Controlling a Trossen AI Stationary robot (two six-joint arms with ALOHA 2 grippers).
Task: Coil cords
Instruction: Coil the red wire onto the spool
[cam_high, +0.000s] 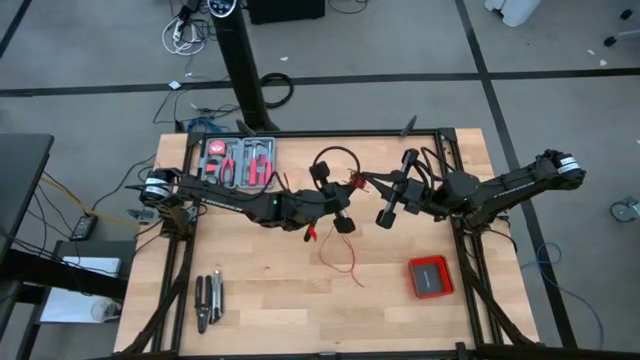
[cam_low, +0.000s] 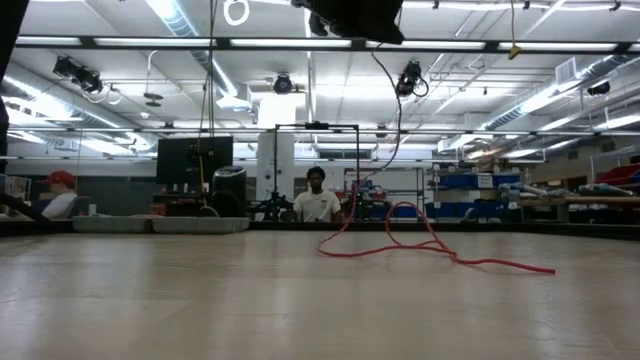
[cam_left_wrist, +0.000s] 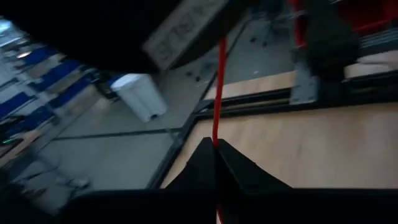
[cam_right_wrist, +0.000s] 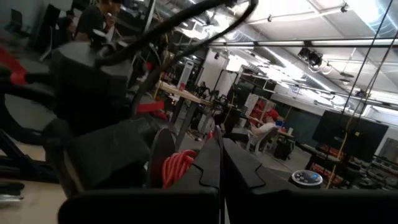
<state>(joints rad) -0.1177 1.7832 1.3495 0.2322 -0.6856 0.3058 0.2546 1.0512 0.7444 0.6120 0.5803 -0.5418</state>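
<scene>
Tabletop (cam_high: 270, 290) holds a tool tray (cam_high: 238, 160) with red-handled pliers (cam_high: 258, 165) inside.

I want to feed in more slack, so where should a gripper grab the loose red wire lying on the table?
Grip the red wire on its loose tail trailing across the bare table, coming straight down from above. It lies flat and thin there, clear of both arms, so the fingers should straddle it crosswise.
</scene>
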